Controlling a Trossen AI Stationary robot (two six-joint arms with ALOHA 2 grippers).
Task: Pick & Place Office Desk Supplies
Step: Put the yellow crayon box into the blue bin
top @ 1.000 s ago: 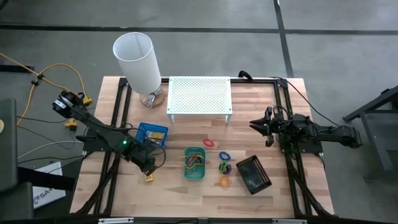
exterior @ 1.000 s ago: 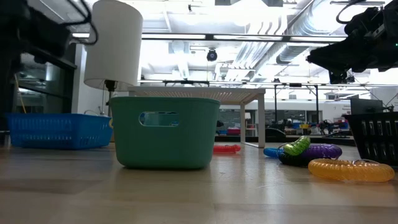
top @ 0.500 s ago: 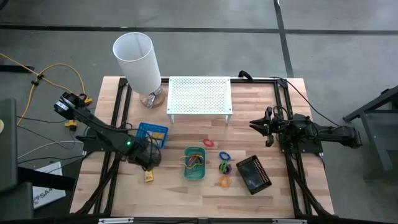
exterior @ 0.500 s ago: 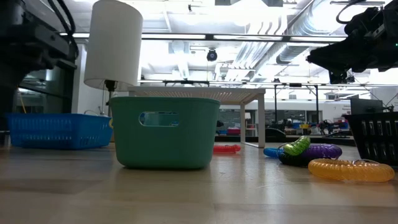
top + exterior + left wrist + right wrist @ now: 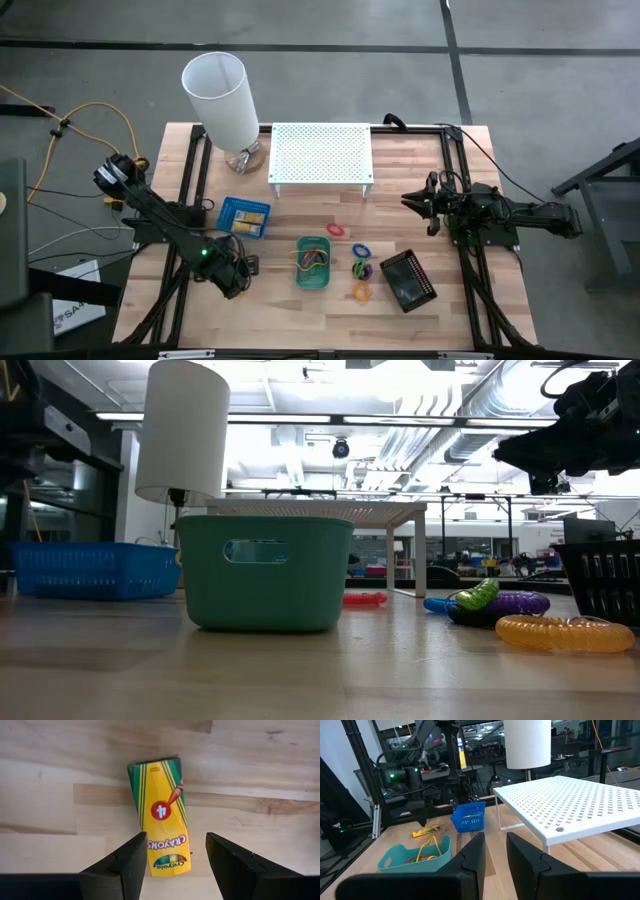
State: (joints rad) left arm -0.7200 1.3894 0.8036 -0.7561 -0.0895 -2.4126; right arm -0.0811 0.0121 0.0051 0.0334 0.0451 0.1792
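High view looking straight down over whole tabletop (image 5: 300,310). Low view sitting at tabletop level, facing green tray (image 5: 265,570) close up. Left wrist view peering down, very near crayon box (image 5: 161,815). Right wrist view facing across toward 9 o'clock, sharing green tray.

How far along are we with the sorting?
Done: green tray and blue tray hold items. In hand: nothing gripped; open left tool straddles the crayon box on the table. Left: red ring and other rings lie loose; right tool waits at the right side.
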